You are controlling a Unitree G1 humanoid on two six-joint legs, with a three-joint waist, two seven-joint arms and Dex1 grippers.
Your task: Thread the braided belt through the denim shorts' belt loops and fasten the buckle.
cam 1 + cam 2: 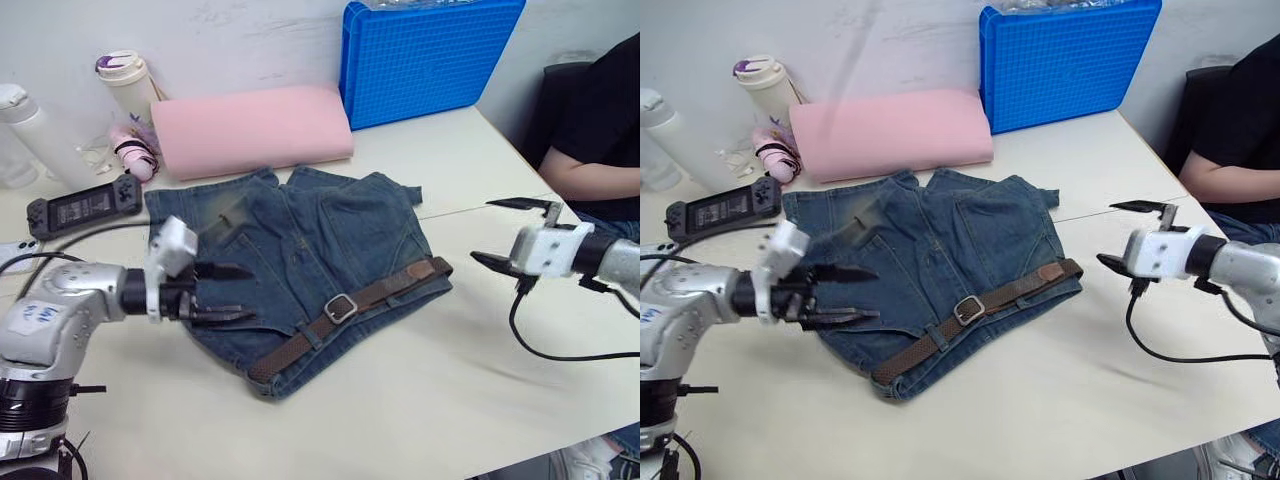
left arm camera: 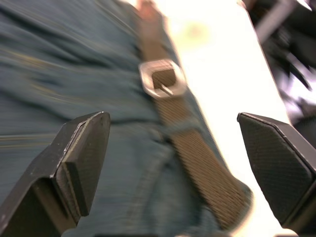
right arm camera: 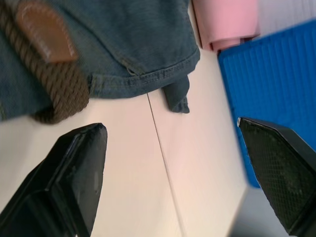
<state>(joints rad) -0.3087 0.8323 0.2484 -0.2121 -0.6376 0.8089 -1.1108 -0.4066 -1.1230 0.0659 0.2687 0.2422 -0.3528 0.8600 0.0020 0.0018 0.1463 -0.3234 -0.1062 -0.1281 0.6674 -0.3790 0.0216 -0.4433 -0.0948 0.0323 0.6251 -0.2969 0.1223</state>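
Your left pincer (image 1: pixel 245 293) is hovering wide over faded blue denim shorts (image 1: pixel 300 250); right pincer (image 1: pixel 505 232) is gaping beyond the dark-brown braided belt's (image 1: pixel 385 292) tip.

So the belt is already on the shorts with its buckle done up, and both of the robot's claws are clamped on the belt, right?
Not quite. The braided belt does lie along the waistband of the denim shorts with the buckle fastened, but neither claw grips it. In the left eye view the left gripper is open over the shorts and the right gripper hangs open, off to the side.
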